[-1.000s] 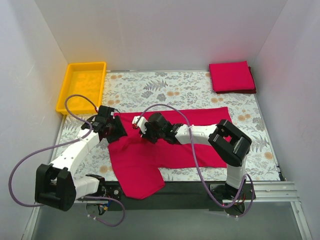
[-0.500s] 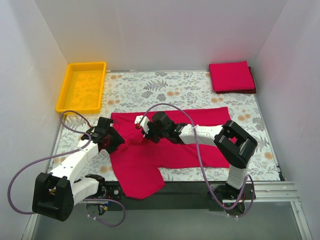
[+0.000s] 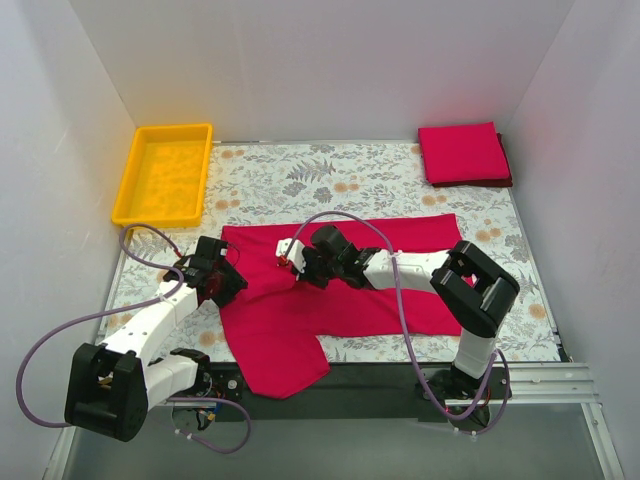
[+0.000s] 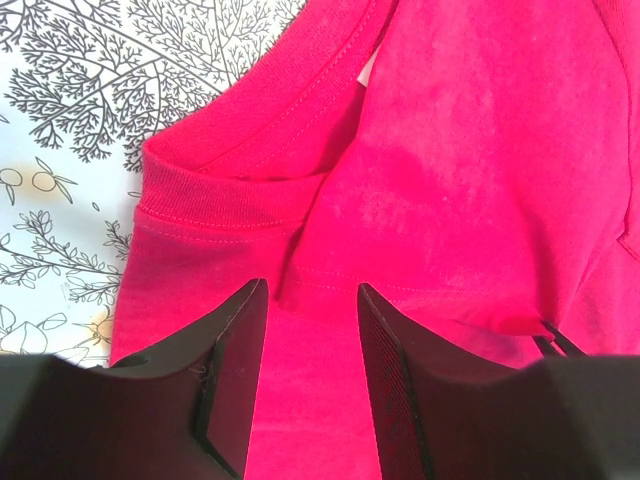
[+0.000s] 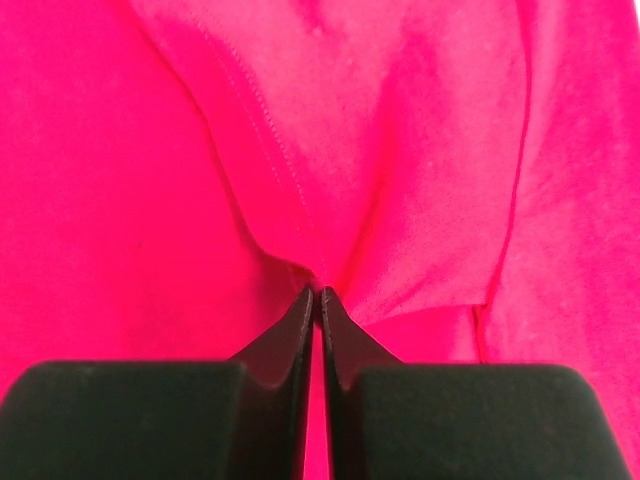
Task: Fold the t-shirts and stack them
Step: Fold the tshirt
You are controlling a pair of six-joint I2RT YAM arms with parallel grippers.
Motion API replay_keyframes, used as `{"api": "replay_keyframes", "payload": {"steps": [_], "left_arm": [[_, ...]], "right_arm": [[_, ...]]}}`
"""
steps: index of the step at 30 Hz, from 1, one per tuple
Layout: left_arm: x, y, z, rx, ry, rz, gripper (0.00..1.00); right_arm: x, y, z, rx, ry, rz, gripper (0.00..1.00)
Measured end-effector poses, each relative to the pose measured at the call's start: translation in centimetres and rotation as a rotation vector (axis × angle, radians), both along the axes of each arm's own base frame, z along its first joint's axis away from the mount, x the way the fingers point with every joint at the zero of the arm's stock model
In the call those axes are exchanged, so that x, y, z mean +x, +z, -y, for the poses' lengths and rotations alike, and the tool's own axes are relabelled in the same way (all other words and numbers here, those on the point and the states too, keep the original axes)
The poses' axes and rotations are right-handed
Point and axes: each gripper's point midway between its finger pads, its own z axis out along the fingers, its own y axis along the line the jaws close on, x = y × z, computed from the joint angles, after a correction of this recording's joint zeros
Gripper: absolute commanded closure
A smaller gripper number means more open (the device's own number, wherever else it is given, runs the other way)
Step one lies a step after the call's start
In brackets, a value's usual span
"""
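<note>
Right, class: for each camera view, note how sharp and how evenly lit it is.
Top external view: soft, even light, sharp throughout, hardly any shadows. Left wrist view: t-shirt stitching and tablecloth print crisp, left end effector near-black, little detail. Right wrist view: saturated red fills the frame, seam sharp, right end effector a dark silhouette.

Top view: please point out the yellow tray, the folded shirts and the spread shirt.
tray (image 3: 165, 175), top view, on its bare floor.
folded shirts (image 3: 463, 152), top view, on the top of the stack.
spread shirt (image 3: 300, 320), top view, on its near part.
</note>
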Motion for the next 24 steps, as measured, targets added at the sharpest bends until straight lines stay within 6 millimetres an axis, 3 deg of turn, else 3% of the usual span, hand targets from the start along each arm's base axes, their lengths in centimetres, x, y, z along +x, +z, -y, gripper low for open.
{"api": "replay_keyframes", "payload": {"steps": [9,15,19,24], "left_arm": [[0.7,1.0,-0.2,0.017,-0.006,0.022,0.6],[1.1,1.0,0.1,0.013,-0.012,0.018,0.61],[0.9,0.3,0.4,-0.001,-0.021,0.001,0.62],[0.5,-0.4,0.7,-0.013,-0.032,-0.031,0.62]], "right_arm": [[-1.8,-1.1,1.6,-0.075,0.041,-0.065,0.66],[-1.4,1.8,3.2,-0.042,-0.016,-0.036,0.61],[0.2,3.9,4.2,0.021,-0.122,-0.075,0.6],[0.7,4.0,4.8,0.081,-0.306,-0.246,0.57]]}}
